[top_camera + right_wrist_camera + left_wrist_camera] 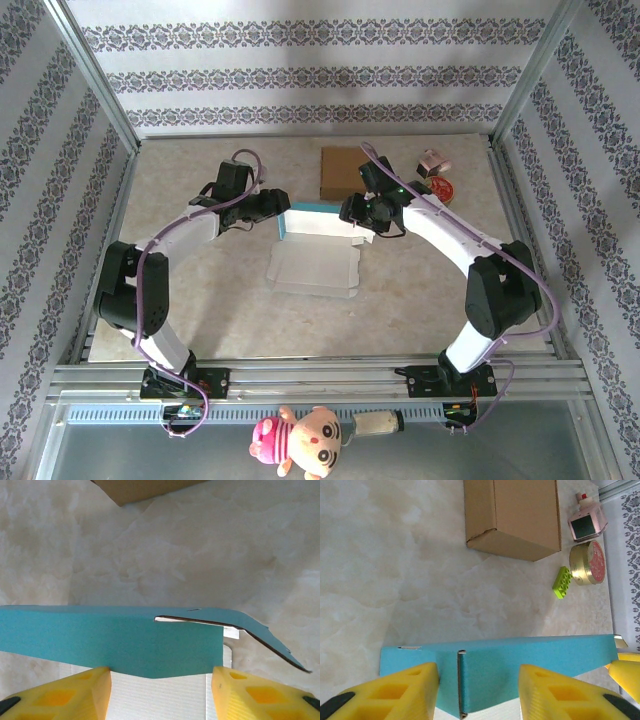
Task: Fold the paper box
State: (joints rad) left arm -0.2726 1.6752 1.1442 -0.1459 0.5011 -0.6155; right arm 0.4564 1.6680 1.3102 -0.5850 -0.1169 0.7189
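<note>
Paper box (314, 268) at the middle of the surface (220, 300), partly formed: white base panel lying flat, teal far wall raised on its long edge. Left pincer (280, 210) at the wall's left end, right pincer (348, 212) at its right end.

Left pincer, wrist view: yellow fingers (405, 692) part open. Teal wall across the gap, with a vertical flap edge standing nearer the left finger.

Right pincer, wrist view: fingers likewise part open. Lower edge of the teal wall just above the gap, white panel below it. End flap (272, 642) splayed outward, not square to the wall, dark cut edge showing.

Open room: bare surface left of the paper box and on the near side toward the arm bases. Tighter on the far side: cardboard carton (345, 172) near the teal wall but apart from it. Pink bottle (432, 160), round tin (441, 187) and green brick (562, 582) grouped close together at the far right, well apart from the left pincer. Metal rail (320, 375) along the near edge of the surface.
</note>
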